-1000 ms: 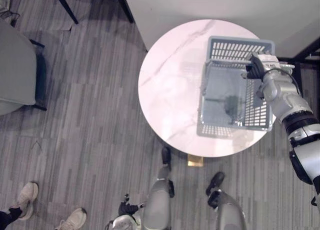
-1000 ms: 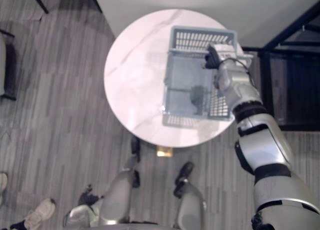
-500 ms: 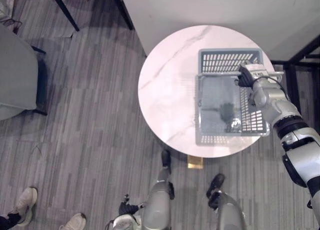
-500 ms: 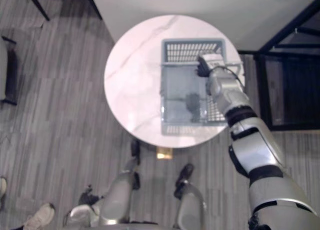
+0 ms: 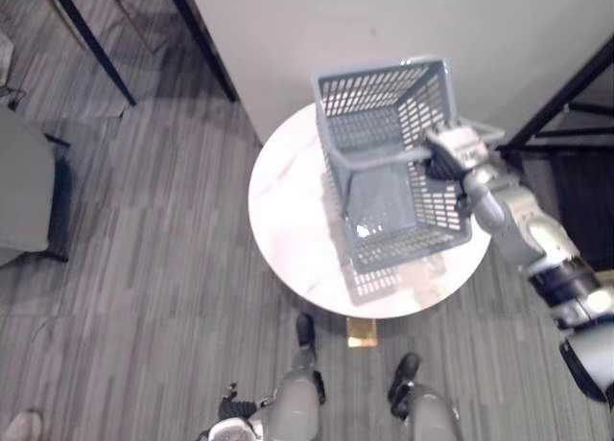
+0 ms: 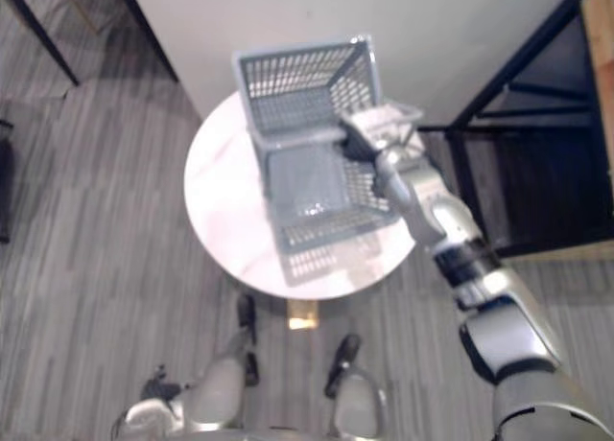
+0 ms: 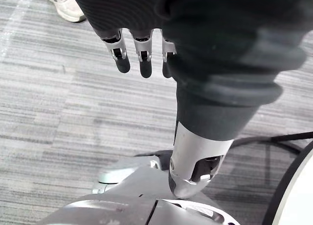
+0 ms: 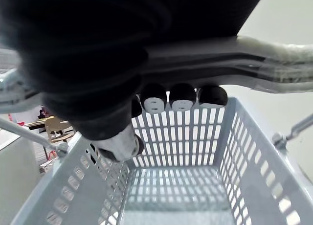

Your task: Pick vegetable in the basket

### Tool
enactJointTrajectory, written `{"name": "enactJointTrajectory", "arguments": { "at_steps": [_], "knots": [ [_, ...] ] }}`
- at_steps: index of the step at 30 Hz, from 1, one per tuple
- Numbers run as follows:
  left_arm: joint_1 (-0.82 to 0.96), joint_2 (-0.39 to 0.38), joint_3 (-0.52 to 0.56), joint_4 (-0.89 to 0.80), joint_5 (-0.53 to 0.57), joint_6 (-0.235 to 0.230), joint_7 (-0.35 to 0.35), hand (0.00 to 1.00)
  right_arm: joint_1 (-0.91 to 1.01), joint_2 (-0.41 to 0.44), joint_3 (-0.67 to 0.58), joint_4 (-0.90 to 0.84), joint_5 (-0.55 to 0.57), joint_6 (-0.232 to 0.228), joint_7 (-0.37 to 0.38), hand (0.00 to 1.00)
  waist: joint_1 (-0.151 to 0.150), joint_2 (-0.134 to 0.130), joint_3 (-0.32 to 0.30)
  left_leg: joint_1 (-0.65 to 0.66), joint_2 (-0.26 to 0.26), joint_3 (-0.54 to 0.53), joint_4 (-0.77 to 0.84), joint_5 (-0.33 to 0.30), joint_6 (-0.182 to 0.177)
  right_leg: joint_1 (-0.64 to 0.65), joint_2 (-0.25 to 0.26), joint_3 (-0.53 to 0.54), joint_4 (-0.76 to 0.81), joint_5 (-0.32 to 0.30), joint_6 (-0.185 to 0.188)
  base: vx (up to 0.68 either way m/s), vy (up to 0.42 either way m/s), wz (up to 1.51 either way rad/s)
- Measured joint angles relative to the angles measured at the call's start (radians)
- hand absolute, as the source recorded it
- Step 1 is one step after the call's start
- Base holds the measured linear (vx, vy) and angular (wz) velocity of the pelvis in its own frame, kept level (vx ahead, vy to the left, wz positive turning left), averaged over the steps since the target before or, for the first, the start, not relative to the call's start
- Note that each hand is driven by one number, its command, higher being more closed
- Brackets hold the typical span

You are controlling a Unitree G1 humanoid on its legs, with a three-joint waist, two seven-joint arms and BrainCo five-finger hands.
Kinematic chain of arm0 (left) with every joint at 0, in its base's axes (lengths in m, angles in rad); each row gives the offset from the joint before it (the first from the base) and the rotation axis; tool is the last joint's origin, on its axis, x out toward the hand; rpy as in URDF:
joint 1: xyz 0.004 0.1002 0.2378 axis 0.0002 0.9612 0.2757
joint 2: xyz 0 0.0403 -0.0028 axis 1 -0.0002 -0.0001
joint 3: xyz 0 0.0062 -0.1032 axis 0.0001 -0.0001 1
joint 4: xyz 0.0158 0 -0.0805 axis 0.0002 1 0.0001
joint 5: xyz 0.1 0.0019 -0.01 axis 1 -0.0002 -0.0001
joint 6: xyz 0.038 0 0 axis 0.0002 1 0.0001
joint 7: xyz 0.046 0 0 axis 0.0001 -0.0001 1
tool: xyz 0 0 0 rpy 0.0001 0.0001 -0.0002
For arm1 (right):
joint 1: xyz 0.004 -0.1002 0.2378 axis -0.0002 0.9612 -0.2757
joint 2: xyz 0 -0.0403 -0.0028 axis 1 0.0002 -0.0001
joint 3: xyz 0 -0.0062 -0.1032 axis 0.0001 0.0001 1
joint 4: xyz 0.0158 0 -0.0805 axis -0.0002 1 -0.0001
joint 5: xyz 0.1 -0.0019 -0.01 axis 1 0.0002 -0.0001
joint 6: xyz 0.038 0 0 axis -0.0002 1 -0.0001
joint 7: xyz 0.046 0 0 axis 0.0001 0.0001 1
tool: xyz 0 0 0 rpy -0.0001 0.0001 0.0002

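Basket: being held tilted, clear above the table; no vegetable can be made out inside.
Right hand: handle is being gripped by curled fingers.
Progress: judged early, with the picking not yet done.
Table: being overhung by the basket.
Left hand: being hung over the floor just above table height, fingers slack.
Room: being narrowed by the wall and black frame on the far side; the near side is open.

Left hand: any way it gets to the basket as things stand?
Probably not. The left hand hangs just above table height, fingers relaxed, while the right hand holds the basket by its handle above the table. Nothing blocks it; the arm would need raising.
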Motion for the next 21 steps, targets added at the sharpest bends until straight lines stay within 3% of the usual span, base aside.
{"name": "enactJointTrajectory", "arguments": {
  "at_steps": [5, 13, 18, 21],
  "knots": [
    [0.041, 0.017, 0.020, 0.012, 0.011, 0.009, -0.018, 0.00, 0.261, -0.005, -0.028, -0.086, 0.008, -0.029, 0.050, 1.00, -0.020, -0.026, -0.079, 0.040, -0.007, 0.015, 0.001, -0.013, -0.005, 0.051, -0.001, 0.004, -0.040, 0.006, 0.009, 0.06, -0.002, -0.04],
    [0.092, -0.005, 0.038, 0.011, 0.048, 0.009, -0.038, 0.00, 0.591, 0.008, -0.185, -0.108, 0.007, -0.045, 0.082, 1.00, -0.044, -0.007, -0.135, 0.102, -0.010, 0.058, 0.008, -0.034, -0.006, 0.086, -0.002, 0.046, -0.048, 0.009, 0.015, 0.01, 0.002, -0.15],
    [0.085, 0.013, 0.024, 0.012, 0.048, 0.008, -0.035, 0.00, 0.748, 0.065, -0.389, -0.140, 0.003, -0.037, 0.070, 1.00, -0.081, -0.036, -0.124, 0.031, -0.008, 0.083, 0.206, -0.148, 0.017, 0.037, -0.052, 0.079, 0.048, -0.025, 0.031, -0.07, 0.026, -0.12],
    [0.072, 0.039, 0.016, 0.013, 0.070, 0.008, -0.035, 0.00, 0.793, 0.130, -0.483, -0.203, 0.000, -0.031, 0.033, 1.00, -0.104, -0.043, -0.125, -0.047, 0.001, 0.147, 0.326, -0.204, 0.050, -0.031, -0.061, 0.137, 0.024, 0.009, 0.049, -0.08, 0.106, -0.58]
  ]
}}
